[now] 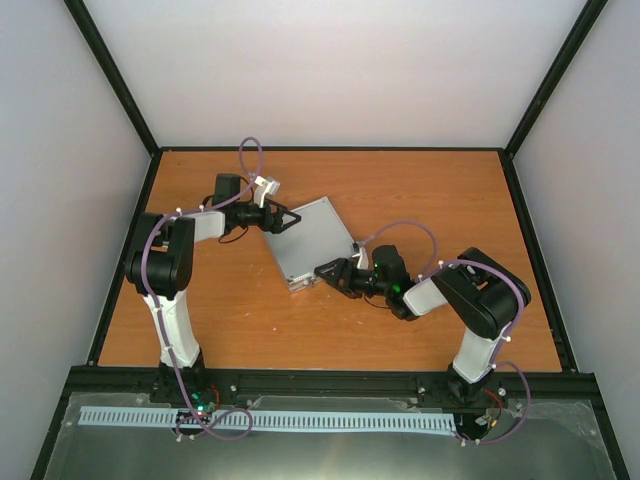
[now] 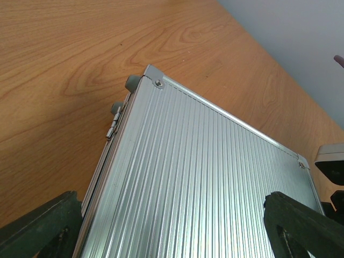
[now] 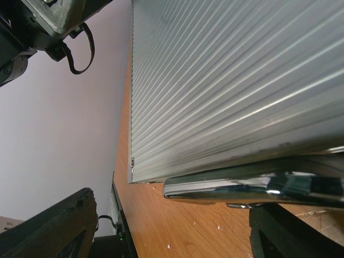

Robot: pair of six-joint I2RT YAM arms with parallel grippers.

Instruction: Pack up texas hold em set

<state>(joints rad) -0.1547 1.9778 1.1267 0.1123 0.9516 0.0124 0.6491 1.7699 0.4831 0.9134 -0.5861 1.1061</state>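
The silver ribbed aluminium case (image 1: pixel 310 245) lies shut and flat in the middle of the wooden table. My left gripper (image 1: pixel 292 220) is open at the case's far left corner. In the left wrist view its fingers (image 2: pixel 37 228) stand wide apart over the ribbed lid (image 2: pixel 204 177). My right gripper (image 1: pixel 322 272) is open at the case's near edge. In the right wrist view the chrome handle (image 3: pixel 258 188) lies between its spread fingers (image 3: pixel 48 226), below the lid (image 3: pixel 231 80). Chip stacks, button and discs are out of view.
Black frame rails (image 1: pixel 330 380) edge the wooden table (image 1: pixel 420 190), with white walls behind. A white slotted strip (image 1: pixel 260 420) runs along the near side. The hinges (image 2: pixel 115 115) of the case show on its far edge. The left arm (image 3: pixel 48 21) shows in the right wrist view.
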